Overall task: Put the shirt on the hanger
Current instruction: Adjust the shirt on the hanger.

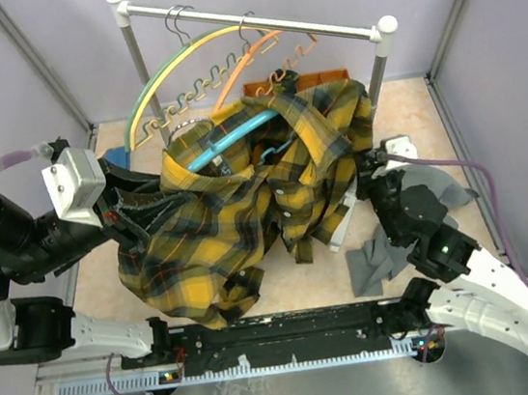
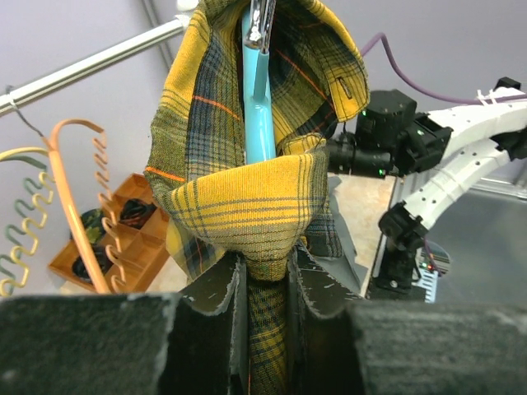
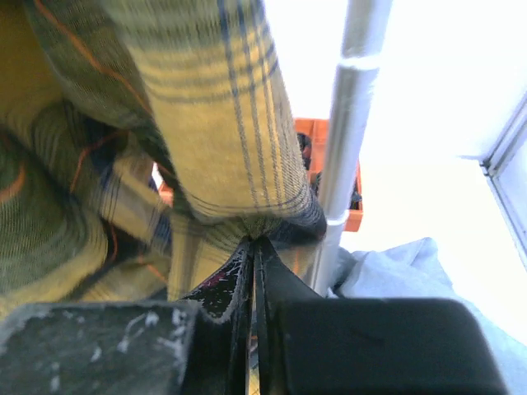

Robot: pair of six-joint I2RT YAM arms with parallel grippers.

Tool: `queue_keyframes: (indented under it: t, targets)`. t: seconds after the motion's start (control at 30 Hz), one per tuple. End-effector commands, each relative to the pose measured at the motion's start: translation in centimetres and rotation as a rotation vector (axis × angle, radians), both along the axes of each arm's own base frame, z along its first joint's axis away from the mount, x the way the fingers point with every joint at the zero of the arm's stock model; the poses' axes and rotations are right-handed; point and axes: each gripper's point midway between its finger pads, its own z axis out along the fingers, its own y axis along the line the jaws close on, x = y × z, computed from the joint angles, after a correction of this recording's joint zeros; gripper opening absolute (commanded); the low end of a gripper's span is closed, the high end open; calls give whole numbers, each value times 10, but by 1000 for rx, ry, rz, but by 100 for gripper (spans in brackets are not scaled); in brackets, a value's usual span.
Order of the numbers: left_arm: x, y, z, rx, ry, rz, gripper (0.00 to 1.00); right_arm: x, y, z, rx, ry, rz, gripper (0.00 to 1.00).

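Observation:
The yellow and black plaid shirt hangs bunched between my two grippers, in front of the rack. The teal hanger lies inside its upper part, with its long straight arm and a wavy piece of it showing. My left gripper is shut on a fold of the shirt at its left edge. In the left wrist view the hanger runs up inside the cloth, above the gripper. My right gripper is shut on the shirt's right edge. In the right wrist view the gripper pinches the plaid cloth.
A white garment rack stands at the back, with a green hanger and an orange hanger on it. Its right post is close to my right gripper. A grey garment lies at the right. An orange box sits behind the shirt.

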Motion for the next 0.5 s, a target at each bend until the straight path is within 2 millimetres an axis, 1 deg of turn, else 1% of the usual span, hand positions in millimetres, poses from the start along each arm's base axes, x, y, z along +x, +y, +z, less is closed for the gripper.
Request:
queue_keyframes:
  t: [0.0, 0.13, 0.23, 0.33, 0.47]
  targets:
    - [-16, 9, 14, -84, 8, -86, 0, -16, -31, 55, -7, -151, -33, 0]
    - [-20, 6, 3, -52, 20, -112, 0, -29, -52, 78, -93, -170, -57, 0]
    - [-22, 8, 4, -54, 20, -122, 0, -34, -77, 89, -155, -130, -155, 0]
    - [-23, 13, 9, -75, 16, -122, 0, -36, -100, 87, -211, -60, -271, 0]
    - [-22, 18, 11, -87, 16, -117, 0, -41, -116, 63, -214, 45, -358, 0]
